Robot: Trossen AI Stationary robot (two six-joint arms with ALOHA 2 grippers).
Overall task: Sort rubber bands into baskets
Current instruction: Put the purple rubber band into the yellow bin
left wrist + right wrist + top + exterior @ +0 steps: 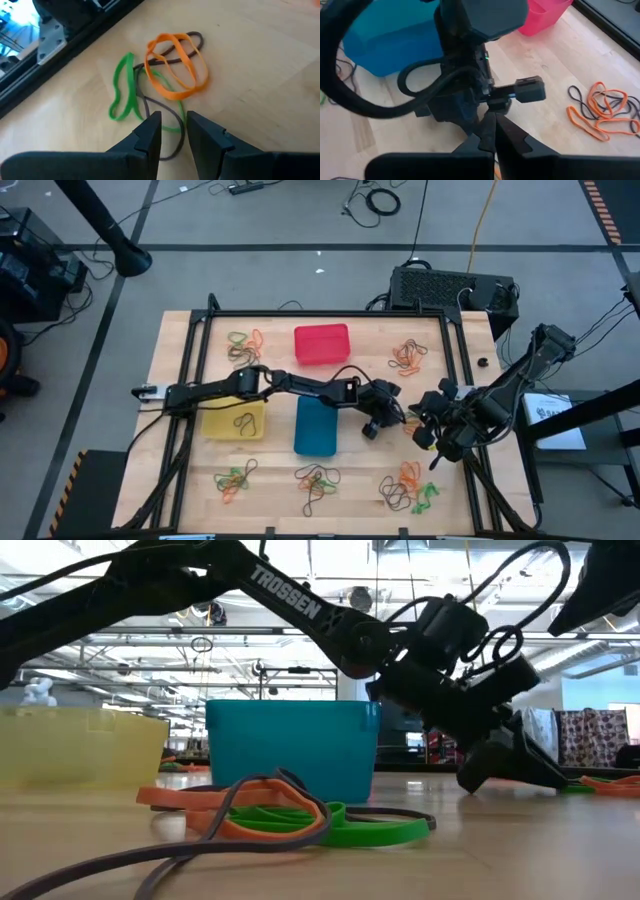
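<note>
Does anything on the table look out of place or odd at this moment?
Nothing is damaged. The rubber bands lie in tangled mixed-colour piles around the table, unsorted. The left hand and right hand crowd close together right of the blue basket.

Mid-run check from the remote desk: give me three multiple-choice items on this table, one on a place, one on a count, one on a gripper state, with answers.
1. The blue basket sits:
A. right of the yellow basket
B. behind the red basket
C. off the table

2. Baskets on the table:
A. two
B. three
C. four

3. The right gripper is:
A. wide open
B. holding a basket
C. shut

Answers: 1 A, high view shows blue beside yellow; 2 B, red, blue, yellow; 3 C, its fingertips meet in the right wrist view.
</note>
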